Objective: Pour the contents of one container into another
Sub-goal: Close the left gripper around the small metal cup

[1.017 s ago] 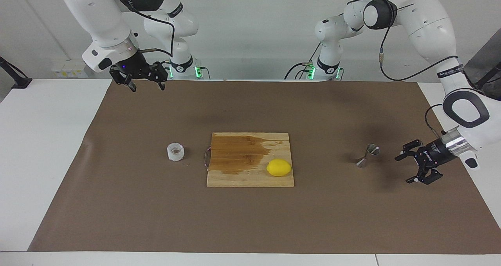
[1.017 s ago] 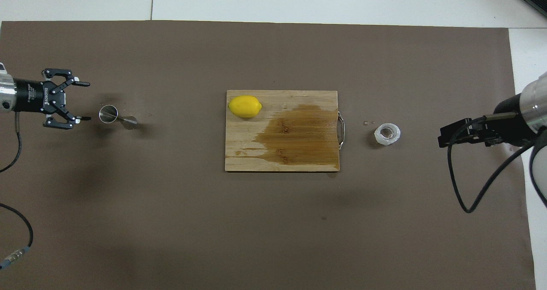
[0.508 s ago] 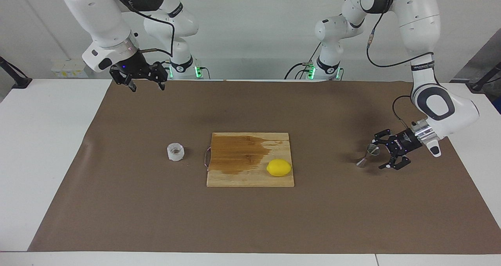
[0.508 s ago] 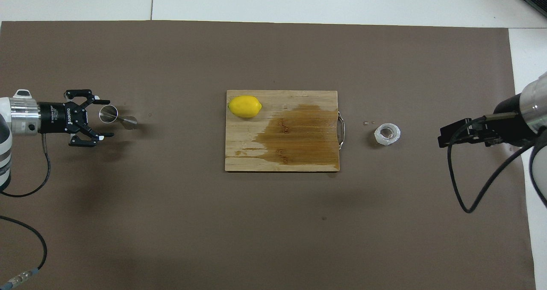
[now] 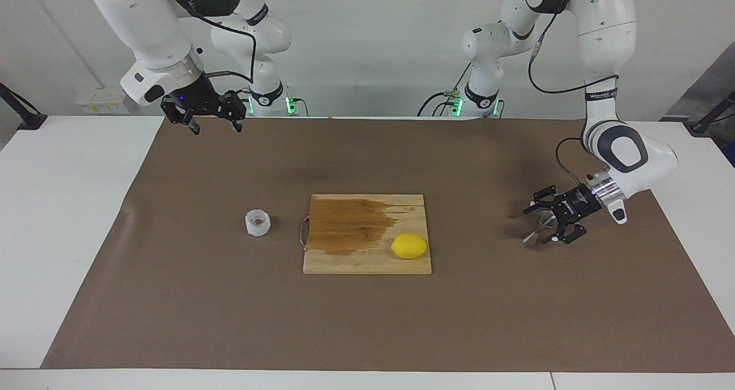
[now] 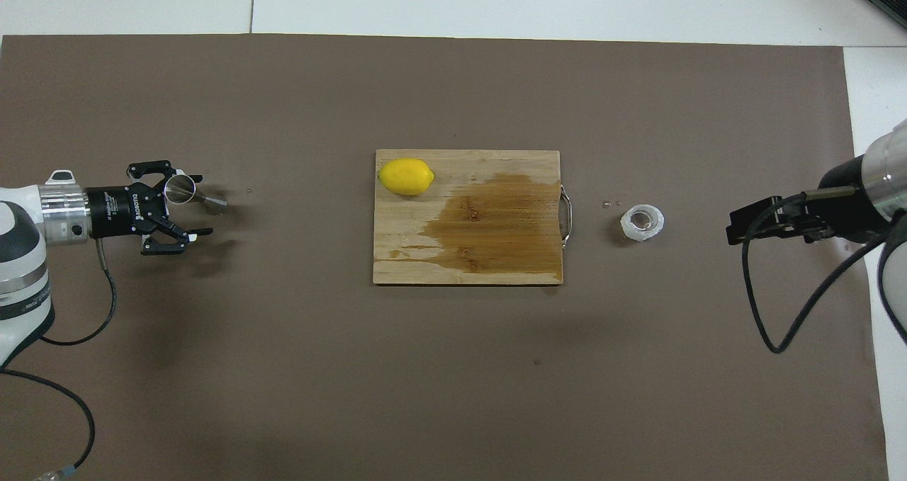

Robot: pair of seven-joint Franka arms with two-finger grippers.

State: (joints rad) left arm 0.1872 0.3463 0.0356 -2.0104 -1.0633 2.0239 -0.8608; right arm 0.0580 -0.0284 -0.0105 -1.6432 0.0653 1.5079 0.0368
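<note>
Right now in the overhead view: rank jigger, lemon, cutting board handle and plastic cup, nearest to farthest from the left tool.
1. Jigger: between the open fingers of the left tool.
2. Lemon: on the cutting board.
3. Board handle: on the board's edge toward the right arm.
4. Plastic cup: next to the handle, toward the right arm's end.

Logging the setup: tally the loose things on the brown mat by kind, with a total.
Containers: 2, the plastic cup and the metal jigger, which stands between the open fingers of the left gripper
Fruit: 1, the lemon
Boards: 1, the stained cutting board under the lemon
Total: 4
</note>
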